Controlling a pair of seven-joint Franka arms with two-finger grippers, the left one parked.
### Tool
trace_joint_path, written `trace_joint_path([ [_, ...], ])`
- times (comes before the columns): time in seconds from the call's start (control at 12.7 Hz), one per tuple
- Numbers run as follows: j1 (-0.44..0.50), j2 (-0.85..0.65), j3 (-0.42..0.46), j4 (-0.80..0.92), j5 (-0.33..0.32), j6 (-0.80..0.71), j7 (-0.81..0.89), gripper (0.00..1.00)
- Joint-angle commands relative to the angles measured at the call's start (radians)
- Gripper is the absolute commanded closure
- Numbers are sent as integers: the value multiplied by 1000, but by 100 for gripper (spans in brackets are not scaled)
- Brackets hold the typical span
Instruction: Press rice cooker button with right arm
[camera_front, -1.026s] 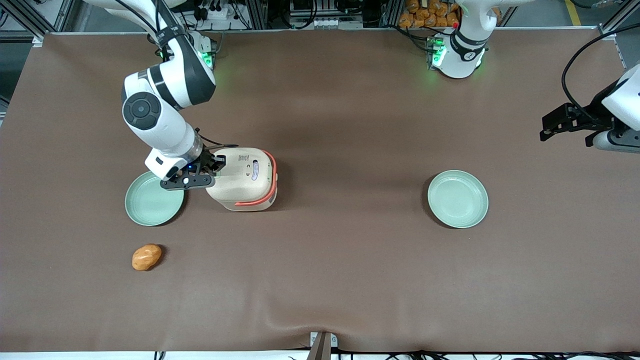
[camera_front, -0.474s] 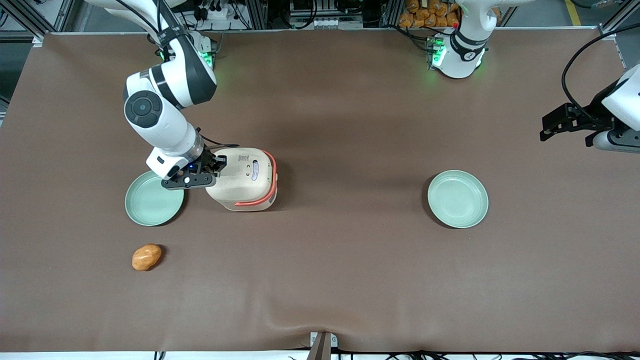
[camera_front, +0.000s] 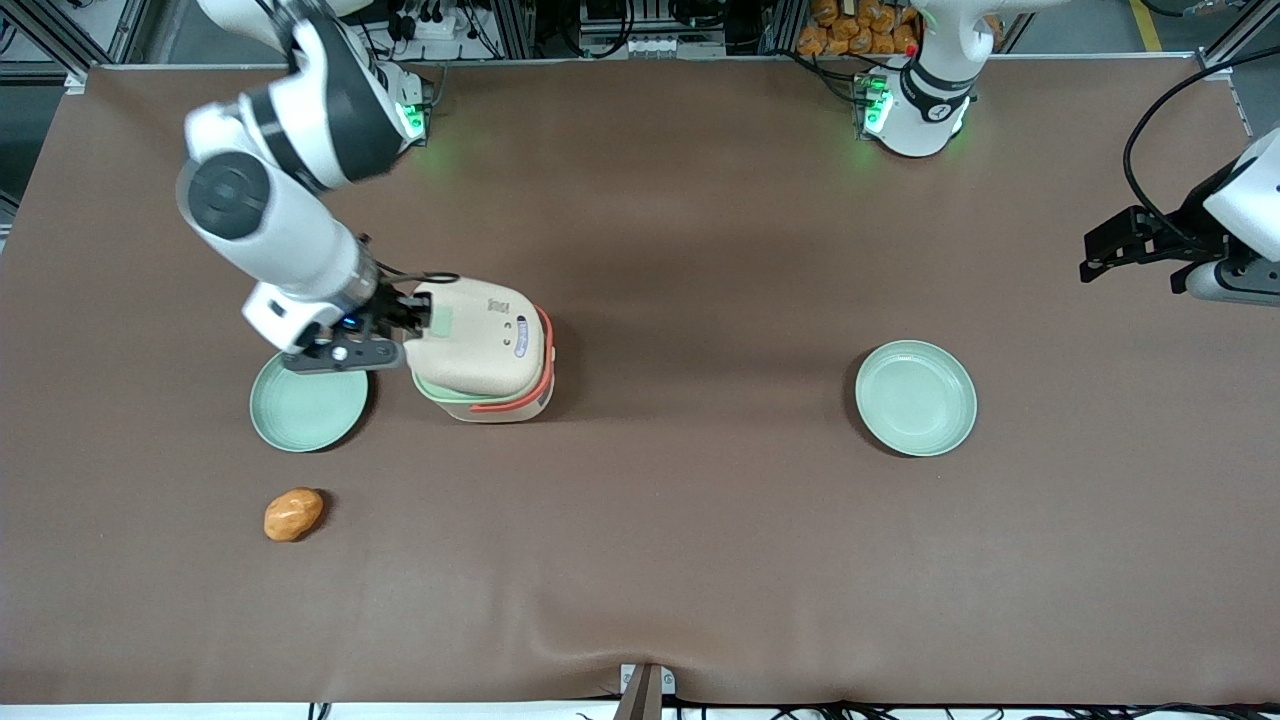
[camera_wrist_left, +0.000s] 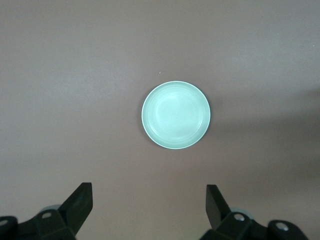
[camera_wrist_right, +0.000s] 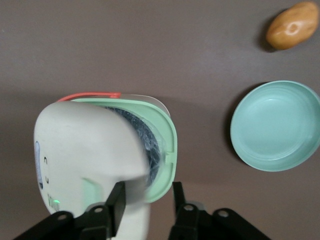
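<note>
The cream rice cooker (camera_front: 487, 352) with its orange-red handle band stands on the brown table. Its lid (camera_wrist_right: 85, 150) is tilted up, baring the pale green rim (camera_wrist_right: 169, 145) and the dark plastic liner inside. A small green light glows on the lid's front. My right arm's gripper (camera_front: 408, 318) hovers at the cooker's edge that faces the working arm's end, above the lid's front. In the right wrist view the gripper (camera_wrist_right: 148, 194) is open, one finger over the lid, the other just off the green rim, gripping nothing.
A pale green plate (camera_front: 308, 405) lies beside the cooker, partly under my wrist, and shows as well in the wrist view (camera_wrist_right: 276, 126). An orange-brown lump (camera_front: 293, 513) lies nearer the front camera. Another green plate (camera_front: 915, 397) sits toward the parked arm's end.
The cooker's lid has sprung up from shut to tilted open. My arm has risen.
</note>
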Motion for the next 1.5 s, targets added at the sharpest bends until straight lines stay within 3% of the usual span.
trace_joint_path([
  [0.0,-23,-16,-32,137,13,-145,3,0],
  [0.24,-53,-88,-93,196,-2,-254,-20,0],
  [0.63,-101,-188,-230,197,-4,-317,-267,0],
  [0.79,-137,-202,-241,194,-4,-355,-324,0],
  [1.42,-130,-202,-262,197,-4,-360,-326,0],
])
